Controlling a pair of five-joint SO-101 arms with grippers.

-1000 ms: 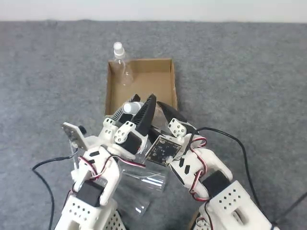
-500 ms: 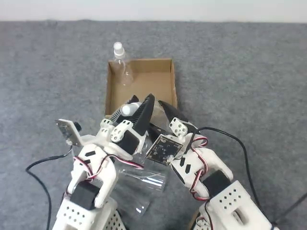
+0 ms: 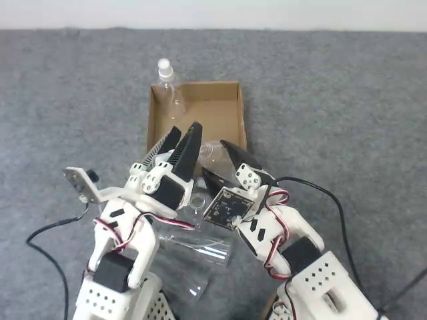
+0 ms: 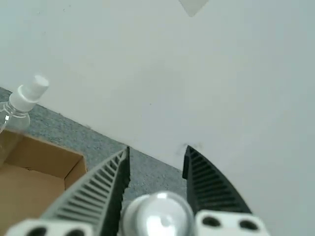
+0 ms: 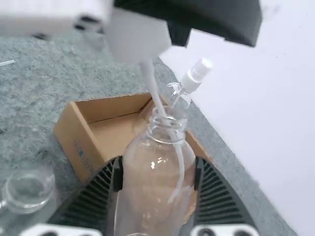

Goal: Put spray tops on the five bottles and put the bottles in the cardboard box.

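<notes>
Just before the box (image 3: pixel 210 110), the right gripper (image 5: pixel 157 167) clamps a bare bottle (image 5: pixel 155 147) upright. Above it the left gripper (image 4: pixel 157 152) pinches a top (image 4: pixel 158 216), its tube (image 5: pixel 150 88) in the neck. Pushed down off-axis, the tube could buckle or the bottle twist in the jaws (clear plastic, likely slick).

Count: one box; one capped bottle (image 3: pixel 170 97) at its far corner, one held, at least two loose bottles (image 3: pixel 200 253) by the arm bases; two tops.

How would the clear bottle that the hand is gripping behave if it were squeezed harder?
The bottle looks empty and see-through, so it is probably light. Its thin clear wall would likely dent under a harder squeeze. Being smooth and round, it might twist or slip between the ridged fingers of the right hand.
</notes>
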